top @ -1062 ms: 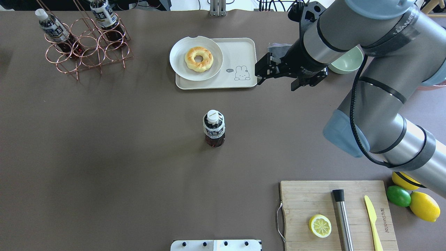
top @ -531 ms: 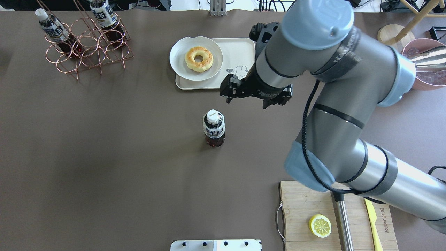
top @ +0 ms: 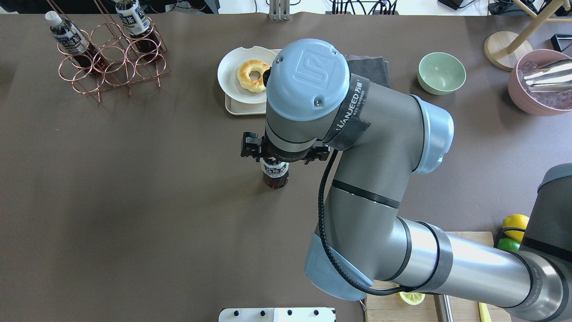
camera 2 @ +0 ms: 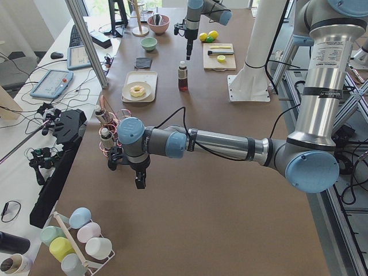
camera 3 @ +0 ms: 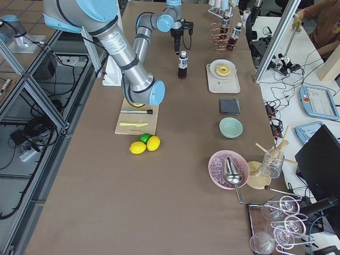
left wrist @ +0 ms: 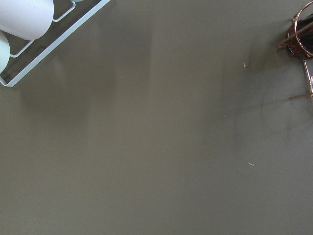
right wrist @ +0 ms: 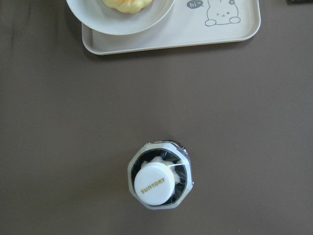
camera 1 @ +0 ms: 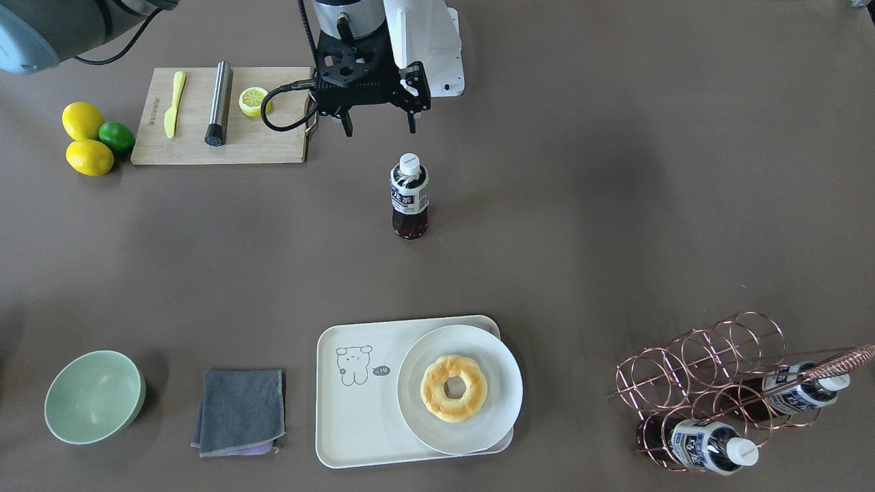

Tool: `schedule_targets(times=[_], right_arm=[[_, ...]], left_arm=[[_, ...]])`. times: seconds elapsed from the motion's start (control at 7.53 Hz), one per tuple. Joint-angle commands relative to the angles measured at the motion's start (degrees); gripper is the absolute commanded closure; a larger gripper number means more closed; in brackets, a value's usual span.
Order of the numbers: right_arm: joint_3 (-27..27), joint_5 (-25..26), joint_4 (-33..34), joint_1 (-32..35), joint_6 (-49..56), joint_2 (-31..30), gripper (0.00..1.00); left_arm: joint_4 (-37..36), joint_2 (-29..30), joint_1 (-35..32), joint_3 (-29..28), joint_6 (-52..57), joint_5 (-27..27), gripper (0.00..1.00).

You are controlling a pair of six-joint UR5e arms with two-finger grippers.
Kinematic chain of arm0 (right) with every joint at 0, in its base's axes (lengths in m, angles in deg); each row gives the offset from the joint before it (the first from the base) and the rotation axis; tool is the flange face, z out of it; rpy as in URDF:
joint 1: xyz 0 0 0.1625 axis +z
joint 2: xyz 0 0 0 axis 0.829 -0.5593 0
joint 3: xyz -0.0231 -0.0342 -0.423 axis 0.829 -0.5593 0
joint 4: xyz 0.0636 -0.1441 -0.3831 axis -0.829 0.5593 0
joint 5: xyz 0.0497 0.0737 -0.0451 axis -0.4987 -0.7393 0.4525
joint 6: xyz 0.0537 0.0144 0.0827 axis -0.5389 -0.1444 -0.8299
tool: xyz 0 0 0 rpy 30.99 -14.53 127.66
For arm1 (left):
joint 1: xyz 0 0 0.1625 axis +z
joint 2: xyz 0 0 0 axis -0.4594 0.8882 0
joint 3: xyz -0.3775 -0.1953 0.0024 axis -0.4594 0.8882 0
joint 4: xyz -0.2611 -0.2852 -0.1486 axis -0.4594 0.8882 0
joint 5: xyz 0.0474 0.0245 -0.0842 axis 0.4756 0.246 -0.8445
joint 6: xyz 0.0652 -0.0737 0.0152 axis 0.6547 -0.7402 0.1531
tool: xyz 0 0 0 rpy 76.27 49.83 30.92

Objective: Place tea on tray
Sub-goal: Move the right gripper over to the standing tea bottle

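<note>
the tea bottle [camera 1: 409, 198] is a small clear plastic one, filled with dark brown liquid up to its shoulder, with a white screw cap printed "suntory" and a white-and-navy label with asian characters around its middle. it stands upright, cap on, on the brown table [camera 1: 205, 239] near its middle, not on the tray [camera 1: 355, 417] and well apart from it. the tray is cream-white, rectangular, with rounded corners and a low raised rim, and lies flat towards the table's far side from the robot. a small line-drawn rabbit with a speech bubble marks one end; a round white plate [camera 1: 424, 427] with a ring pastry [camera 1: 453, 387] covers the other end.
</note>
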Motion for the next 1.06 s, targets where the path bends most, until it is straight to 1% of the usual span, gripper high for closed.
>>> schedule_targets(times=[0.0, 0.13, 0.27, 0.4, 0.53, 0.66, 0.93], right_arm=[[-3.0, 1.5, -0.2, -0.7, 1.6, 1.6, 0.0], [-4.5, 2.7, -3.2, -0.4, 1.8, 1.6, 0.0], [-7.9, 3.1, -8.7, 0.0, 1.1, 1.7, 0.02], [-9.5, 3.9, -10.1, 0.2, 1.1, 1.7, 0.04], [-9.5, 3.9, -10.0, 0.2, 1.1, 1.7, 0.06], [-9.5, 3.8, -9.5, 0.2, 1.1, 1.7, 0.12], [-9.4, 3.4, -8.6, 0.1, 0.9, 1.9, 0.15]], left_arm=[[0.3, 0.1, 0.1, -1.4, 0.1, 0.0, 0.03], [0.3, 0.3, 0.2, -1.4, 0.1, 0.0, 0.03], [0.4, 0.5, 0.2, -1.4, 0.1, 0.0, 0.03], [0.4, 0.6, 0.3, -1.9, 0.1, 0.1, 0.03], [0.5, 0.7, 0.3, -2.1, 0.1, 0.1, 0.03], [0.5, 0.7, 0.3, -2.2, 0.1, 0.1, 0.03], [0.4, 1.0, 0.3, -2.3, 0.1, 0.1, 0.03]])
